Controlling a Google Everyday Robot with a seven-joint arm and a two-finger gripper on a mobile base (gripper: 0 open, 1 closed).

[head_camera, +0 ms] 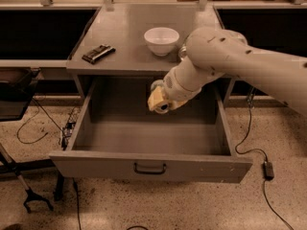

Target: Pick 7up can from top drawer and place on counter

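The robot's gripper (159,101) hangs over the back of the open top drawer (192,164), below the counter's (127,32) front edge and white bowl (161,40). Its grip, and the 7up can's whereabouts, cannot be told.

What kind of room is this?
Likely a robot test lab, not a kitchen: a plain grey counter with its top drawer pulled open, loose cables on the speckled floor, and the arm's claw hanging over the drawer.

Top drawer (201,166) stands open (grey, deep); end effector (159,103) over it.
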